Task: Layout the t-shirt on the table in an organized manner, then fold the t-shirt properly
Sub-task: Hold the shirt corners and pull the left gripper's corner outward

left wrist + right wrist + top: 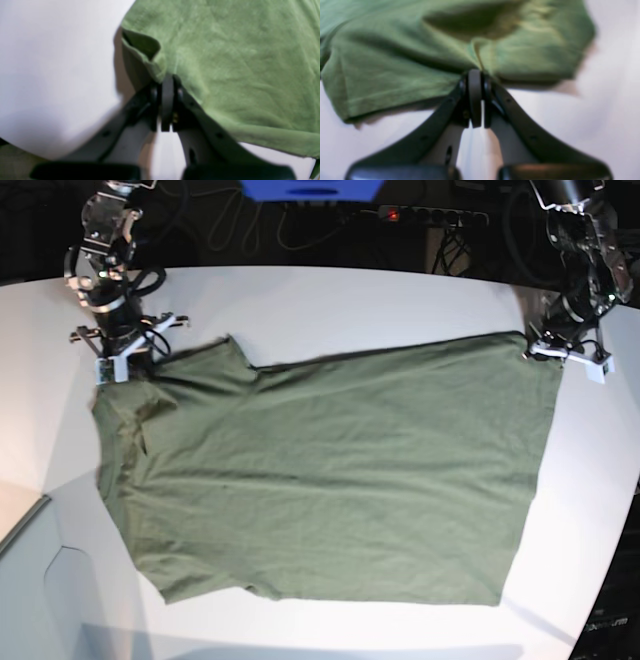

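Your bench [330, 295] is the biggest thing here, white and matte, filling the base view out to its curved far edge. On it the t-shirt [330, 480] lies spread nearly flat across the middle, olive green, its hem toward 3 o'clock and its shoulders toward 9 o'clock, with a few shallow wrinkles across the body.

Your left hand [558, 352] sits at the cloth's 2 o'clock corner. In the left wrist view the left hand [167, 80] is pressed together, pinching a fold of the shirt's [237, 62] edge where the fabric curls up into a small open pocket; bare bench [55, 75] lies at 9 o'clock of it.

Your right hand [122, 360] sits at the cloth's 10 o'clock corner, by the sleeve. In the right wrist view the right hand [475, 75] is also pressed together, nipping a gathered pleat of the shirt [395, 62], with creases fanning away from the pinch.

The base view alone gives you the whole outline and both arms at once, though there the fingertips are too small to read. The wrist views alone show the grips, both somewhat blurred. The base view also shows a bright blue object [430, 216] at 12 o'clock, beyond the bench.
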